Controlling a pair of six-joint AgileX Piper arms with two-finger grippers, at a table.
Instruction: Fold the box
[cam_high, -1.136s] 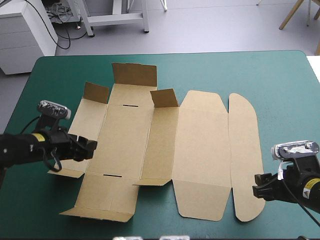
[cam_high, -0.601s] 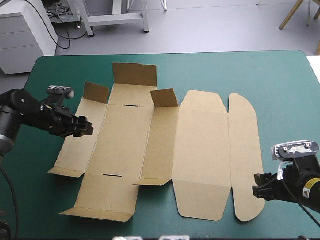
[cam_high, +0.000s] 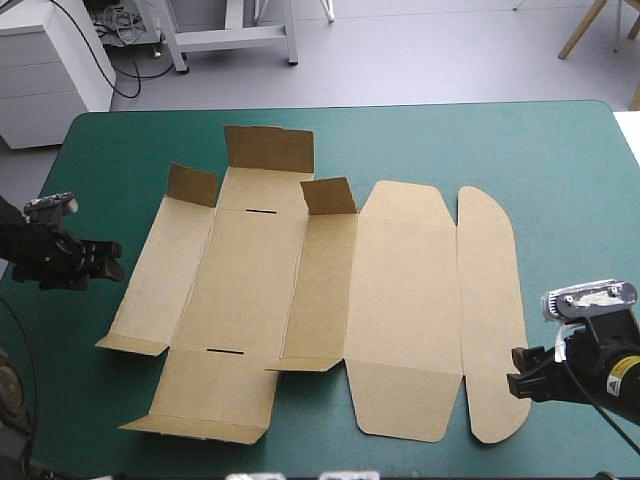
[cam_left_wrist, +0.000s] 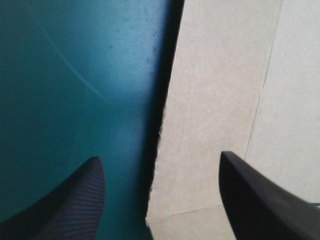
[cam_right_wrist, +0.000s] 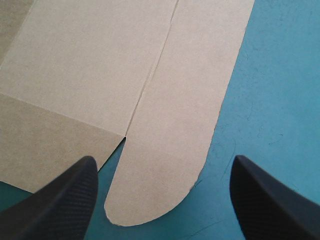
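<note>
1. At the table's near right corner the right gripper (cam_high: 512, 372) sits well above the teal-green cover (cam_high: 560, 180). Its black fingers (cam_right_wrist: 60, 200) are spread wide with nothing between them.
2. Just ahead of that gripper lies the rounded near end of the tuck flap (cam_right_wrist: 160, 190), flat on the cover.
3. The brown box (cam_high: 290, 290) is an unfolded sheet across the middle of the table. Its lid panel (cam_high: 405, 310) and the tuck flap are toward the right.
4. The near end flap (cam_high: 215, 390) lies almost flat, with its near edge slightly lifted.
5. The left gripper (cam_high: 108, 262) is near the table's left edge, beside the box's left side panel (cam_high: 165, 270) but apart from it. Its fingers are parted and hold nothing, and the board's left edge runs ahead between them.
6. Farthest off, the far end flap (cam_high: 268, 150) and two small corner flaps (cam_high: 192, 185) stand raised.
</note>
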